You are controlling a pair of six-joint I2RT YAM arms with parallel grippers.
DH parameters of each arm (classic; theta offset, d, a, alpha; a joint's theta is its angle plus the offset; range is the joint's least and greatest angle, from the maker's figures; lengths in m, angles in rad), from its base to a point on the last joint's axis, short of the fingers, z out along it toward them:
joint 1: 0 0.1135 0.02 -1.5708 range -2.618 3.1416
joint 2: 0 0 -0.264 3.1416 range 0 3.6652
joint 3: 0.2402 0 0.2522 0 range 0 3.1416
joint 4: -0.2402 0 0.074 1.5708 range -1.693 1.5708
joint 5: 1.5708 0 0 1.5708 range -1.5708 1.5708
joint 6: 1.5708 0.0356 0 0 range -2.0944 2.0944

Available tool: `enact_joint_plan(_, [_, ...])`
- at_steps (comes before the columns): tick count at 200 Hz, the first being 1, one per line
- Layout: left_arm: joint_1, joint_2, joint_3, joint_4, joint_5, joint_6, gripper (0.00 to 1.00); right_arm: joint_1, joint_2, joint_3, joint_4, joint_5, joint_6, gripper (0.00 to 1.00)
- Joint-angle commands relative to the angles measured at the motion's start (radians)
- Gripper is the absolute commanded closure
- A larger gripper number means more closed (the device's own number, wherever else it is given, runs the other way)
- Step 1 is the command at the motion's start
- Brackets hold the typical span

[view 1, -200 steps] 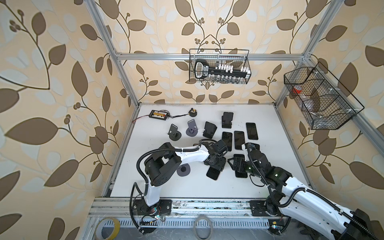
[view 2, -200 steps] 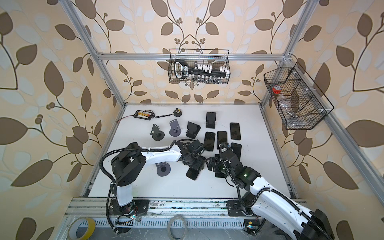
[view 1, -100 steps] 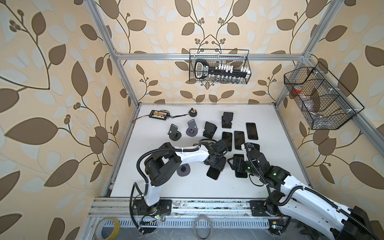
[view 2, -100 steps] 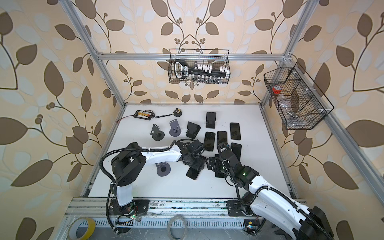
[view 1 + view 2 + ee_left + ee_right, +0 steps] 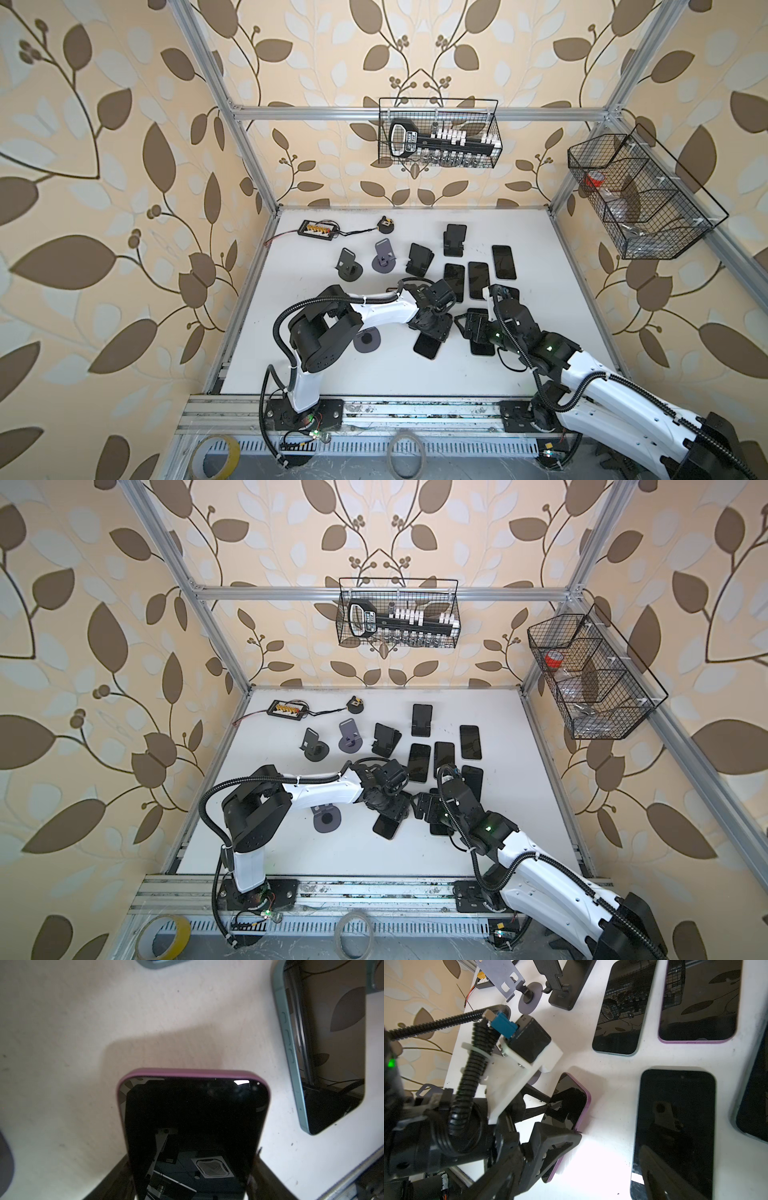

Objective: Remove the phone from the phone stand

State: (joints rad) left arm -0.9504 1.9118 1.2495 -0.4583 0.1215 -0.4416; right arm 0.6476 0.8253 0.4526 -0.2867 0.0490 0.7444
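**1. Stand** [image 5: 368, 340] [image 5: 327, 817]: grey, round base. It is set on the table [image 5: 415, 382] just left of the left pincer and is partly hidden under that arm. It is kept apart from the phone.

**2. Far stands** [image 5: 384, 262]: 4 are counted in a loose row beyond the left pincer, well apart from it.

**3. Left pincer** [image 5: 432, 332] [image 5: 392, 808] [image 5: 550, 1120]: clenched on the phone. In the left wrist view 1 finger is seen pressed to each long edge.

**4. Phone** [image 5: 426, 347] [image 5: 384, 828] [image 5: 193, 1115] [image 5: 569, 1105]: purple case, dark screen upward. It is held between the left pincer's fingers, projects past the fingertips and is tilted. It is off the stand and lies to the stand's right. Whether its low end touches the table cannot be told.

**5. Right pincer** [image 5: 473, 329] [image 5: 428, 809]: placed just right of the left pincer. The jaws are spread and nothing is grasped.

**6. Dark phone** [image 5: 482, 349] [image 5: 675, 1126]: laid flat, screen up, directly beneath the right pincer.

**7. Flat phones** [image 5: 478, 277]: 3 are laid side by side, screens up, beyond both pincers. Another is partly hidden behind the right arm.
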Motion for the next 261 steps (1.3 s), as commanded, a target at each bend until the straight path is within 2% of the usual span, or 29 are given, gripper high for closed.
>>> enact_joint_plan(1, [-0.008,0.026,-0.034,-0.005,-0.011,-0.009,1.0,-0.003,0.0,0.001,0.01,0.006,0.016,0.11])
enact_joint_plan(49, [-0.008,0.034,-0.033,-0.008,-0.006,-0.011,1.0,-0.003,-0.003,-0.005,0.017,0.003,0.019,0.11])
enact_joint_plan(89, [-0.008,0.034,-0.035,-0.006,-0.013,-0.017,0.94,-0.002,-0.003,-0.007,0.018,0.003,0.019,0.11])
enact_joint_plan(142, [-0.008,0.039,-0.032,-0.011,-0.016,-0.021,0.77,-0.003,0.002,-0.018,0.035,-0.001,0.018,0.11])
enact_joint_plan(155, [-0.008,0.046,-0.033,-0.008,-0.014,-0.019,0.77,-0.003,0.005,-0.02,0.036,0.002,0.015,0.11])
enact_joint_plan(186, [-0.008,0.097,0.017,-0.062,-0.051,-0.001,0.86,-0.002,0.008,-0.028,0.044,0.001,0.012,0.1])
enact_joint_plan(225, [-0.008,0.121,0.068,-0.135,-0.13,0.02,0.85,-0.003,0.003,-0.034,0.043,-0.002,0.012,0.1])
enact_joint_plan(261, [-0.01,0.14,0.09,-0.164,-0.152,0.025,0.84,-0.002,-0.015,-0.039,0.036,0.001,0.012,0.11])
